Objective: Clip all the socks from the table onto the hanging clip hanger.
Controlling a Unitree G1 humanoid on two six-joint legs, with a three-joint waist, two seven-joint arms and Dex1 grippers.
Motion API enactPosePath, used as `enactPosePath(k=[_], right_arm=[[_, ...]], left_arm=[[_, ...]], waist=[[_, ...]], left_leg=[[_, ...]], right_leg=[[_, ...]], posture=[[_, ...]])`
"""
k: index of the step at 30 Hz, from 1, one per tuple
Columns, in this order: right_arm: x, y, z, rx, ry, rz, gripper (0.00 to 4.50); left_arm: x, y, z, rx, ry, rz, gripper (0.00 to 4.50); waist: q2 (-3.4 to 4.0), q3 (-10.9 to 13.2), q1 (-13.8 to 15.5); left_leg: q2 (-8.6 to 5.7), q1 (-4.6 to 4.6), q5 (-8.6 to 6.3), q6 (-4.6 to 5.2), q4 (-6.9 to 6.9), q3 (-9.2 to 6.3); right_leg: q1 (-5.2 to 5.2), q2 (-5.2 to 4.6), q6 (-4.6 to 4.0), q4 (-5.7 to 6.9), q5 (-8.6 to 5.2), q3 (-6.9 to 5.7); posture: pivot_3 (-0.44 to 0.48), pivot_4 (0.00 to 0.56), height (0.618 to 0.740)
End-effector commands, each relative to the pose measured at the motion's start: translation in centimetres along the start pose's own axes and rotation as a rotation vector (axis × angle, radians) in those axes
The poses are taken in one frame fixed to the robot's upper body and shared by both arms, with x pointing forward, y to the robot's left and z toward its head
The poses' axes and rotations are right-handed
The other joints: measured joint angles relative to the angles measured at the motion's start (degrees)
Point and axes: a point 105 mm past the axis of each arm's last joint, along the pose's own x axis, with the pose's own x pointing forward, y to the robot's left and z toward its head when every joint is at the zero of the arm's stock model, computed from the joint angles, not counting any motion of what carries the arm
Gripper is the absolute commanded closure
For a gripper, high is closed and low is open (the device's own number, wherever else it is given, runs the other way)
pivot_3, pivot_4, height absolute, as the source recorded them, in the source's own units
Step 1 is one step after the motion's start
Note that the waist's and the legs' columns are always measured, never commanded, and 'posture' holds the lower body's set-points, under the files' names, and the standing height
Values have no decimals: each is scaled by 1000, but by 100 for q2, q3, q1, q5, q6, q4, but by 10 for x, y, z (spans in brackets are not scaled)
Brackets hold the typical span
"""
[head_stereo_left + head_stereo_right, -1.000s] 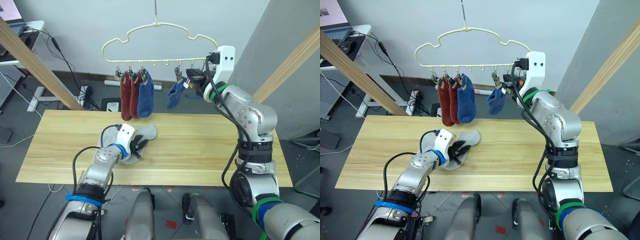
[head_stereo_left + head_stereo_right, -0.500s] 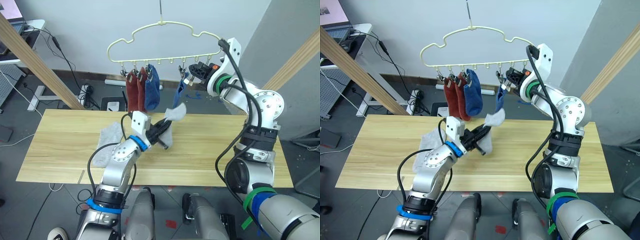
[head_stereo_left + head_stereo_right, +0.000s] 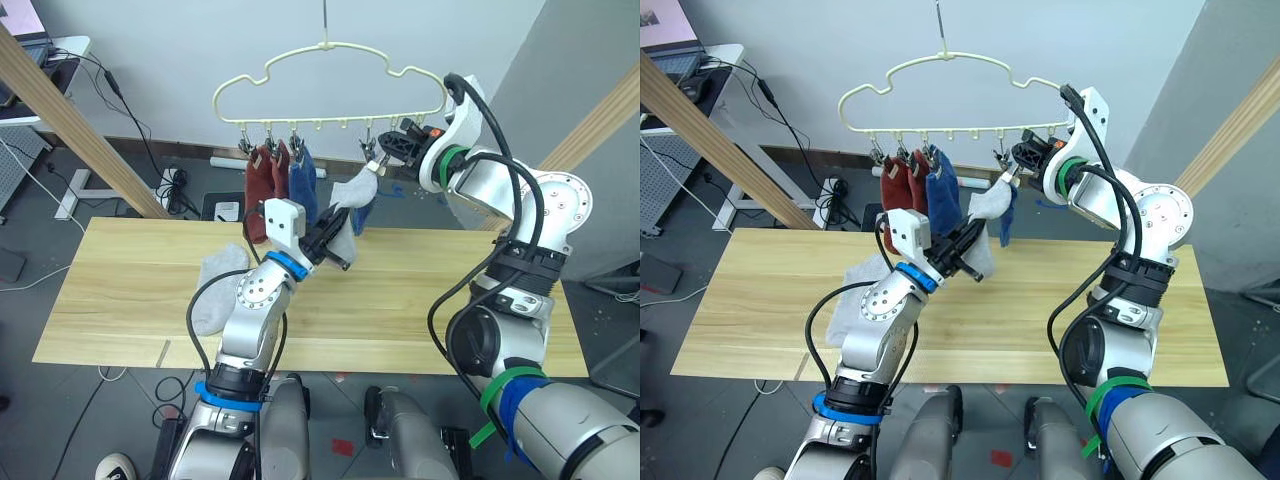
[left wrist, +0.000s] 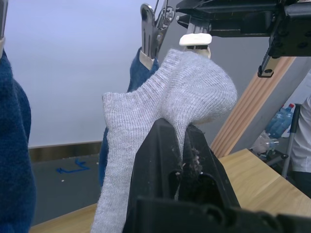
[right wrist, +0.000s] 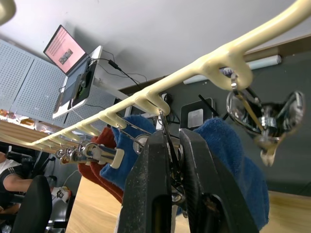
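The pale-yellow clip hanger (image 3: 325, 72) hangs above the far edge of the table (image 3: 450, 290). Two rust red socks (image 3: 262, 185) and a blue sock (image 3: 303, 180) hang from its left clips. A second blue sock (image 3: 1008, 215) hangs further right. My left gripper (image 3: 335, 245) is shut on a light grey sock (image 4: 170, 92), held up with its cuff just under a metal clip (image 4: 150, 29). Right beside that sock, my right gripper (image 3: 395, 145) is shut on a clip (image 5: 167, 133) on the bar. Another light grey sock (image 3: 215, 290) lies on the table's left part.
Thick wooden poles slant up at the left (image 3: 60, 120) and right (image 3: 600, 110). A desk with a laptop (image 3: 35, 45) stands at the far left. Cables and a power strip (image 3: 170, 185) lie on the floor behind the table.
My left gripper has lifted one grey sock off the table, up and to the right, until its cuff reaches the clips. The right gripper has stayed at the hanger bar.
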Motion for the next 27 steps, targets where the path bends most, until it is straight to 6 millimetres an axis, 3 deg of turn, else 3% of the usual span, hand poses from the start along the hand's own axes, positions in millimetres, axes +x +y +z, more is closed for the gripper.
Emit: enactPosePath(k=[1, 8, 11, 16, 19, 20, 24, 27], right_arm=[[-4, -17, -7, 37, 18, -77, 4475], [-4, -15, -11, 24, 29, -67, 4475], [-6, -11, -9, 11, 18, -25, 3561], [-15, -3, 0, 28, 2, 66, 1677], [-36, 22, 8, 40, 42, 314, 631], [-47, 29, 11, 25, 58, 401, 631], [-81, 17, 10, -114, 95, 442, 599], [-103, -8, -13, -274, 191, 335, 599]], left_arm=[[7, -6, 13, 14, -62, -19, 4450], [13, -6, 19, 6, -89, -22, 4450], [12, -7, 19, 6, -89, -29, 4500], [13, -7, 18, 4, -79, -36, 4500], [17, -9, 17, -8, -63, -50, 4500], [19, -11, 16, -16, -56, -61, 4500], [20, -14, 6, -62, -12, -111, 3473], [10, -7, -4, -78, 48, -131, 2581]], waist=[[0, 0, -2], [0, 0, -3], [0, 0, -2], [1, 1, -28], [2, 3, -31], [6, 7, -30], [6, 7, -16], [5, 7, -23]], left_leg=[[0, -2, 0, 0, 0, -2], [0, -15, -2, 4, -1, -7], [0, -19, -4, 6, -2, -7], [2, -30, -4, 6, -4, 2], [7, -29, -4, 6, -9, 2], [7, -31, -4, 6, -9, 2], [4, -33, -8, 14, -9, 7], [-4, -33, -18, 29, -7, 11]], right_leg=[[-1, 0, 0, -1, 0, -2], [-1, 0, 1, -21, 1, -9], [-1, 0, 1, -29, 1, -9], [-17, 0, 0, -28, 2, -5], [-19, 3, 0, -29, 2, -6], [-20, 3, -1, -29, 2, -7], [-20, 3, -1, -36, 2, -4], [-16, 2, 0, -42, 1, 10]], posture=[[112, 362, 740], [118, 362, 740], [117, 358, 740], [121, 356, 740], [117, 352, 740], [117, 352, 740], [103, 350, 740], [98, 348, 740]])
